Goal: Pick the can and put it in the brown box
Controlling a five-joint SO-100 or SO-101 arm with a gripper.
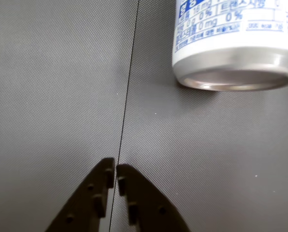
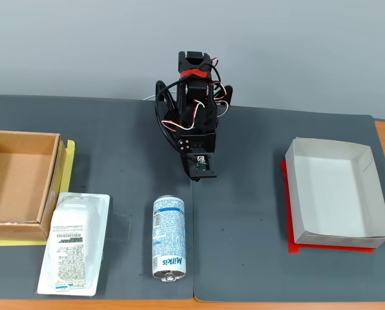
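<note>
The can (image 2: 169, 237) is seen lying on its side on the dark surface (image 2: 244, 219), btwn a white package (image 2: 74, 243) and a white tray (image 2: 336, 192). The hand (image 1: 115, 169) is shown closed, empty, well apart from it. The box (image 2: 21, 184) is seen at far left in fixed view.

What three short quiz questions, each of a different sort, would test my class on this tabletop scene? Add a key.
1. True or false: the can lies on its side.
2. In the fixed view, the brown box sits at the: A) left B) right C) centre
3. Fill in: the gripper fingertips are nearly ____.

Key: 1 true; 2 A; 3 touching, with nothing held. The can lies between the white wrapped package and the white paper tray.
</note>
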